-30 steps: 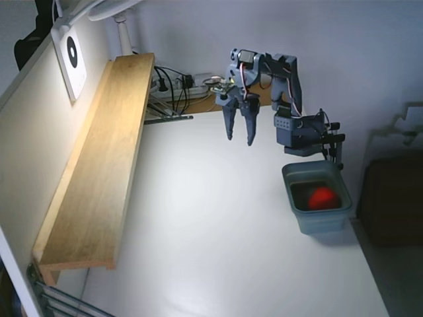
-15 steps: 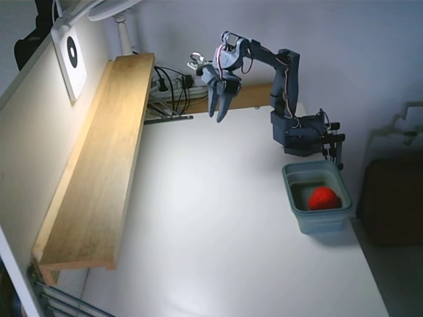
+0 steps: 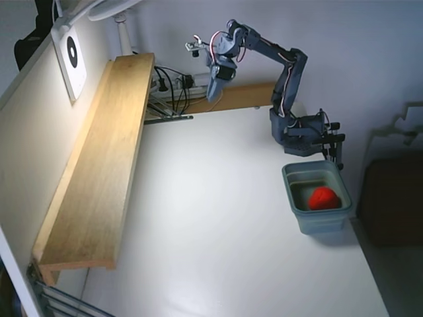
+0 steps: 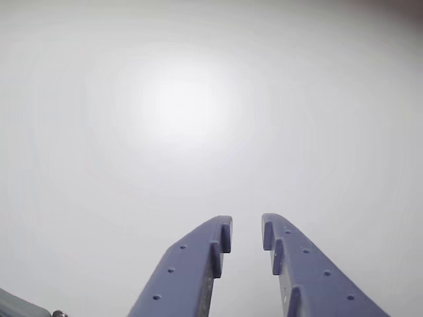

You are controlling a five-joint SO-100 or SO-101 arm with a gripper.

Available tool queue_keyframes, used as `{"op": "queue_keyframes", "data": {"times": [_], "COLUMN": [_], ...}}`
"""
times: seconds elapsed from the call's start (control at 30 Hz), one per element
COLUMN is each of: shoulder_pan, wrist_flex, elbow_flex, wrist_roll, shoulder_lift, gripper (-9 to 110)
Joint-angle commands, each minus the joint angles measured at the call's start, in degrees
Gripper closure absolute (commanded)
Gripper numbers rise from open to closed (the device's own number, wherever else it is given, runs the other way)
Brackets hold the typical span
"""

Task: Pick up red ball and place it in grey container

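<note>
The red ball (image 3: 324,198) lies inside the grey container (image 3: 295,191), which stands on the white table near its right edge in the fixed view. My gripper (image 3: 214,96) hangs raised at the back of the table, pointing down, far to the left of the container. In the wrist view my gripper (image 4: 247,235) has its blue fingers (image 4: 198,264) a little apart with nothing between them, over bare white table. The ball and container are out of the wrist view.
A long wooden shelf (image 3: 99,165) runs along the left side. Cables (image 3: 173,84) and a power strip lie at the back behind it. The arm's base (image 3: 301,135) is clamped just behind the container. A dark object (image 3: 393,198) stands beyond the table's right edge.
</note>
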Motion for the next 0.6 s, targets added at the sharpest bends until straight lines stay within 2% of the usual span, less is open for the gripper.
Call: {"op": "queue_keyframes", "data": {"times": [0.0,0.57], "shoulder_pan": [4.19,12.84], "wrist_flex": [1.14,1.30], "elbow_flex": [1.89,6.66], "wrist_roll": [0.18,0.18], "shoulder_lift": [4.08,9.36], "gripper": [100,104]}}
